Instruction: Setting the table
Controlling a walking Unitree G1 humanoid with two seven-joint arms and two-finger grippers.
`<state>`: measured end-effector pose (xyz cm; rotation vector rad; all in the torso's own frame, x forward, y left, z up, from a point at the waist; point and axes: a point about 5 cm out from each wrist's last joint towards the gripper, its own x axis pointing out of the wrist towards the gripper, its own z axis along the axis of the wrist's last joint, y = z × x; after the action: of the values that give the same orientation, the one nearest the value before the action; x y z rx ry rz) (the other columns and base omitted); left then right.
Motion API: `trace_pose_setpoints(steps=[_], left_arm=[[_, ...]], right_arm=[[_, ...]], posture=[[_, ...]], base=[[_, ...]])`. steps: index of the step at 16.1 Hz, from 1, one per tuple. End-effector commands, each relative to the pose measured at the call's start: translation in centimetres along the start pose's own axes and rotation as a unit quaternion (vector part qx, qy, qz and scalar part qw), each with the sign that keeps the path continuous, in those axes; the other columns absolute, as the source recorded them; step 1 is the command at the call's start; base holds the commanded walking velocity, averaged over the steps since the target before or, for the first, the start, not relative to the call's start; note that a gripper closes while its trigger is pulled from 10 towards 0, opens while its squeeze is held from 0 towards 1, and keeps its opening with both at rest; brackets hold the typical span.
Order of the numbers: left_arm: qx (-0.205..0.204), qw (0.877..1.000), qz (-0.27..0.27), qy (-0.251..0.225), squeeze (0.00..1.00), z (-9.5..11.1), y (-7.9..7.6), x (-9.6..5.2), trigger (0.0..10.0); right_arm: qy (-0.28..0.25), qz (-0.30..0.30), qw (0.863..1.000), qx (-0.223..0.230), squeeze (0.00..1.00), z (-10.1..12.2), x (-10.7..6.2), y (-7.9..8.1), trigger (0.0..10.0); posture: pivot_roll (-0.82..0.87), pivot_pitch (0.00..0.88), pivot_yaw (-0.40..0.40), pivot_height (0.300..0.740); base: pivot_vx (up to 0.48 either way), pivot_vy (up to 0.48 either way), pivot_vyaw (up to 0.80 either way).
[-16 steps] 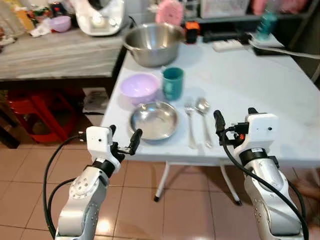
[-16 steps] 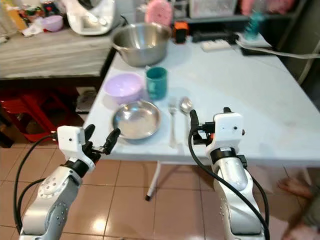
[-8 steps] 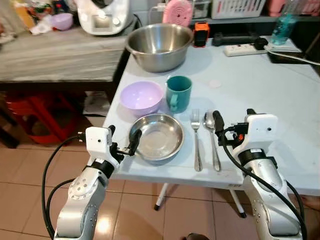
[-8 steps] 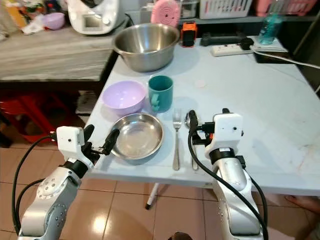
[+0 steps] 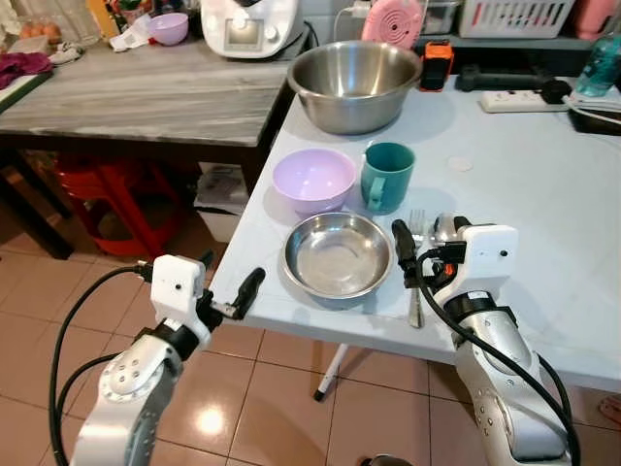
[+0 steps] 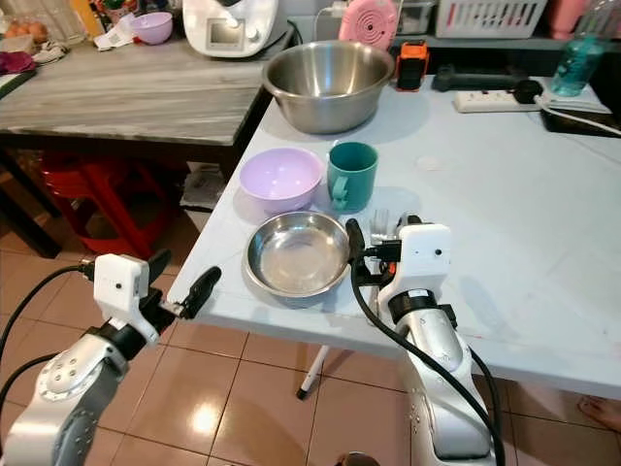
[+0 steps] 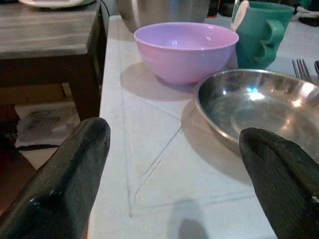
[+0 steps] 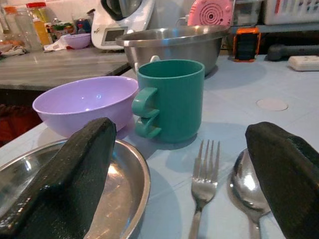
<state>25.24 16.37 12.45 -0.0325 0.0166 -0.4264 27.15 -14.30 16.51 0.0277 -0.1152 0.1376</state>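
Steel dish (image 5: 338, 257): near the bench (image 5: 543, 204) front edge.
Left claw (image 5: 228, 291): open, empty, off the corner.
Right claw (image 8: 184, 174): open, empty, over the fork (image 8: 202, 191).

We're in a home kitchen/dining corner. Pale table (image 5: 543, 184) w/ big steel mixing bowl (image 5: 355, 85), lilac bowl (image 5: 313, 179), teal mug (image 5: 388, 176), steel plate (image 5: 337, 257), fork (image 8: 203, 187) & spoon (image 8: 245, 183). Grey wood-look counter (image 5: 146, 92) beside it carries a white kitchen appliance (image 5: 251, 26), jars etc. Terracotta tile floor (image 5: 281, 388), red plastic stool (image 5: 107, 194) under the counter.
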Motion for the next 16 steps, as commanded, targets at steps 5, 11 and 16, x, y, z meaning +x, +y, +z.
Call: trace_pose_setpoints(steps=[5,11,16], left_arm=[[0.027,0.998,-0.06,0.012,0.0,0.0,-0.4,-1.0,10.0],[0.032,0.995,-0.095,0.016,0.0,-0.3,-1.2,-1.3,10.0],[0.037,0.993,-0.111,0.013,0.0,-0.4,-1.5,-1.2,10.0]], right_arm=[[0.028,0.031,0.998,0.044,0.0,0.0,0.9,1.1,10.0],[0.083,0.028,0.991,0.1,0.0,-0.8,1.7,1.7,10.0],[0.132,0.03,0.983,0.121,0.0,-2.0,1.7,2.1,10.0]], posture=[[-0.12,0.163,0.077,0.74],[-0.12,0.162,0.065,0.74],[-0.12,0.16,0.068,0.74]], base=[[0.0,0.0,0.0],[0.0,0.0,0.0],[0.0,0.0,0.0]])
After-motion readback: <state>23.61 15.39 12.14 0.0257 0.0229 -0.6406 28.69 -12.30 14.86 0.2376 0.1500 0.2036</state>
